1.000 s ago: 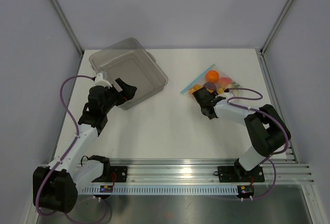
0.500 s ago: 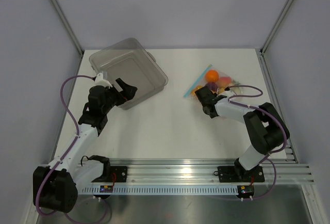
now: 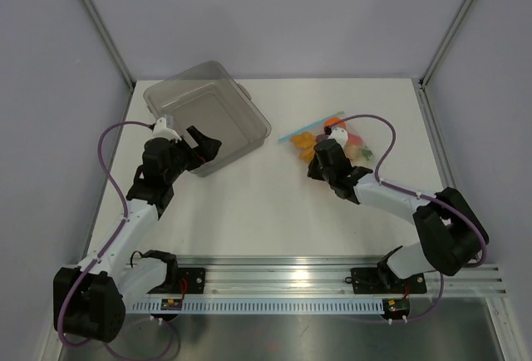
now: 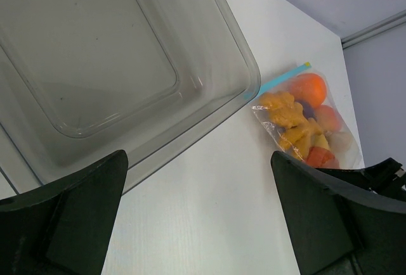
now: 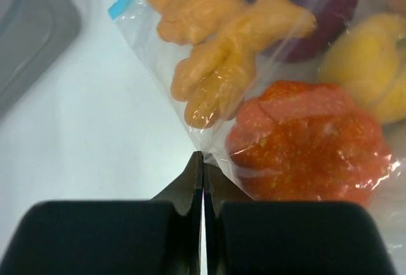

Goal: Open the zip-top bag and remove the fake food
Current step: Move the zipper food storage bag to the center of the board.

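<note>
My right gripper (image 5: pixel 200 158) pinches a corner of the zip-top bag (image 5: pixel 149 53), fake food (image 5: pixel 304 142) inside. My left gripper (image 4: pixel 196 180) hangs wide open; next it should grab the zip strip (image 4: pixel 279 80).

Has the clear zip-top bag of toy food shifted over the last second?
Yes. The clear zip-top bag has slid left, toward the rigid clear plastic tub, pinched by the right pincer.
</note>
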`<state>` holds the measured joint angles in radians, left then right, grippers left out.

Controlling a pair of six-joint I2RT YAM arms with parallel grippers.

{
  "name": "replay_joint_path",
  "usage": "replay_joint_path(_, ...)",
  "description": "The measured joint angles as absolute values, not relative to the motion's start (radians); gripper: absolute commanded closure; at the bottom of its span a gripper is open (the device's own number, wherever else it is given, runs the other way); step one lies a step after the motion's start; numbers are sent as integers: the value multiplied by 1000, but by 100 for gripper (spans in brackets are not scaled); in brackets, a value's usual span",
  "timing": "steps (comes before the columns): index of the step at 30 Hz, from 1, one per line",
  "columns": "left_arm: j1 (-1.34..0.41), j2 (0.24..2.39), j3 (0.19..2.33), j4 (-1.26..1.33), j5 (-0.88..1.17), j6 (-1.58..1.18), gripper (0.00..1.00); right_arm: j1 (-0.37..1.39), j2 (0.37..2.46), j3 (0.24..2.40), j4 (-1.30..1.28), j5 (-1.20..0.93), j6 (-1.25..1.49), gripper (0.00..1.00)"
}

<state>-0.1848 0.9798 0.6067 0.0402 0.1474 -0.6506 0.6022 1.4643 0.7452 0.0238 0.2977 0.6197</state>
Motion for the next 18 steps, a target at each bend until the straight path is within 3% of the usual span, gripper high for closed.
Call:
replay_joint_path(12, -194, 991, 608, 43, 156, -649, 1, 648, 1153, 727, -11, 179, 377, 100)
replay_joint_path(18, -291, 1066, 665, 40, 155, -625, 1, 648, 1017, 725, -52, 169, 338, 100)
